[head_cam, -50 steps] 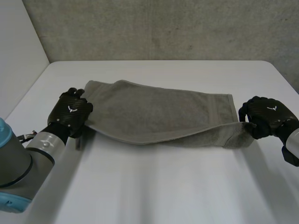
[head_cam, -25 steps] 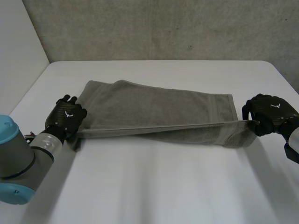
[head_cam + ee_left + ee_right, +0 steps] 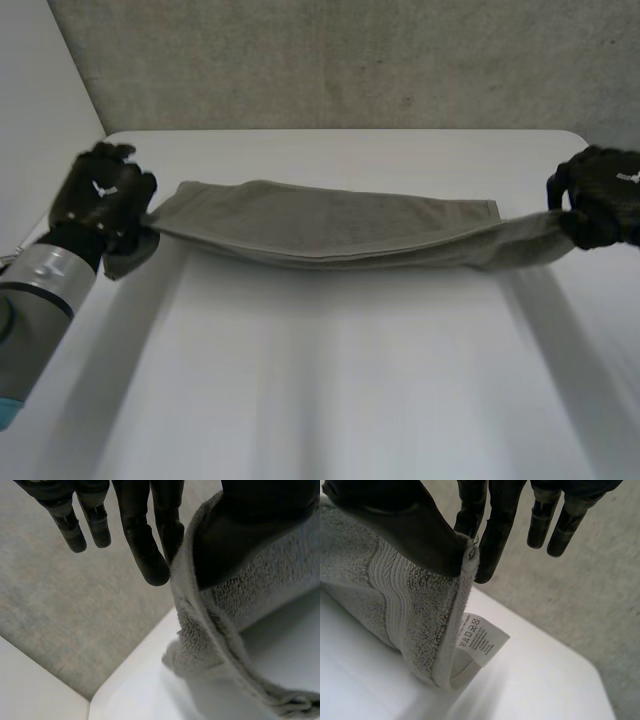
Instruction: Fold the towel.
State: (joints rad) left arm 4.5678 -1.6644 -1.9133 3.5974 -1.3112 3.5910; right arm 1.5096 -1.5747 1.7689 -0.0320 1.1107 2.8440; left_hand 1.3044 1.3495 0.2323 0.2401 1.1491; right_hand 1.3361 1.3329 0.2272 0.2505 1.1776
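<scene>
The near edge of a grey towel (image 3: 330, 225) hangs stretched between both hands above the white table (image 3: 330, 380), sagging in the middle. My left hand (image 3: 100, 195) pinches the towel's left end; in the left wrist view the thumb (image 3: 250, 525) presses the cloth (image 3: 225, 615) against a finger (image 3: 147, 555). At the far right my right hand (image 3: 600, 195) holds the towel's right end. In the right wrist view its thumb (image 3: 400, 520) clamps the hemmed edge (image 3: 420, 615) against a finger (image 3: 492, 540), and a white care label (image 3: 477, 637) hangs below.
A grey wall (image 3: 350, 60) rises behind the table's far edge. The table's left edge (image 3: 60, 200) runs close by my left hand, and the right edge lies near my right hand.
Both hands have lifted and moved outward and away from me, pulling the towel taut and raising its near edge.
</scene>
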